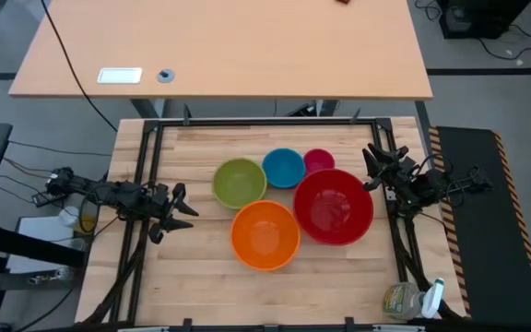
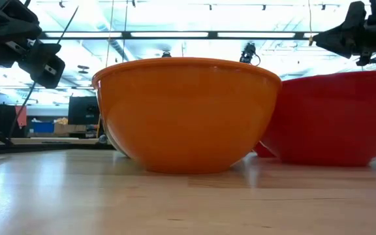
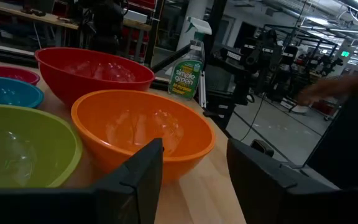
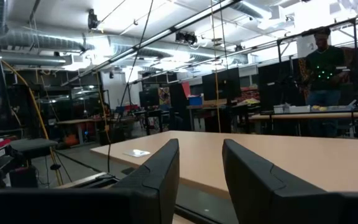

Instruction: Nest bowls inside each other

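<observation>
Five bowls stand apart, upright on their bases, on the wooden table (image 1: 201, 277). The red bowl (image 1: 334, 205) is the largest, with the orange bowl (image 1: 265, 234) at its near left. The lime green bowl (image 1: 239, 182), the blue bowl (image 1: 283, 167) and the small pink bowl (image 1: 318, 160) sit behind them. My left gripper (image 1: 185, 207) hovers open at the table's left, pointing level at the orange bowl (image 3: 142, 127), with nothing between its fingers. My right gripper (image 1: 372, 168) hovers open at the table's right edge beside the red bowl, empty.
A black frame (image 1: 265, 121) runs along the table's far and side edges. A green spray bottle (image 1: 411, 300) stands at the near right corner. A second desk (image 1: 229, 46) lies beyond the far edge. Bare wood lies in front of the orange bowl.
</observation>
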`<state>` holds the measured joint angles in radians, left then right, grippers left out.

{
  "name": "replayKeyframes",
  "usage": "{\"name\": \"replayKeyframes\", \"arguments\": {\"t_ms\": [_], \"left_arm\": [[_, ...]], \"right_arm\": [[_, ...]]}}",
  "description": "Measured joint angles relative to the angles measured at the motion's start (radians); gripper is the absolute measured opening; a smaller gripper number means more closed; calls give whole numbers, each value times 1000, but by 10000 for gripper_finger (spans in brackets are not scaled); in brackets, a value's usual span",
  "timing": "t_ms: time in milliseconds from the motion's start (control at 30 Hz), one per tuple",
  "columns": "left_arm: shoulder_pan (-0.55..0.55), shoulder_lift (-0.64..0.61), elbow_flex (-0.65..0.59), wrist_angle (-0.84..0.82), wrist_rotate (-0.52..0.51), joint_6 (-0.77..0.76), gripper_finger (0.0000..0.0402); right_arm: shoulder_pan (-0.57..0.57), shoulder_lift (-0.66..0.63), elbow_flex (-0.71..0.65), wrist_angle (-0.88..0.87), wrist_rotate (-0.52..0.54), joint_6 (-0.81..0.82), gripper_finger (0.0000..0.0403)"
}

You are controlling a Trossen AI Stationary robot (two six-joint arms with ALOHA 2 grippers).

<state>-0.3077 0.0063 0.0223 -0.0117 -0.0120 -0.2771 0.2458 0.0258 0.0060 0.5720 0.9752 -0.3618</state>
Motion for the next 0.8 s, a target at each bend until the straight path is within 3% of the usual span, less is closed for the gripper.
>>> {"name": "replayKeyframes", "arguments": {"t_ms": [433, 633, 800], "left_arm": [[1, 0, 0, 1, -1, -62, 181], [13, 0, 0, 59, -47, -18, 181], [29, 0, 0, 168, -51, -24, 181]], "right_arm": [[0, 0, 0, 4, -8, 0, 132], [0, 0, 0, 106, -14, 10, 132], [0, 0, 0, 159, -142, 129, 132]]}}
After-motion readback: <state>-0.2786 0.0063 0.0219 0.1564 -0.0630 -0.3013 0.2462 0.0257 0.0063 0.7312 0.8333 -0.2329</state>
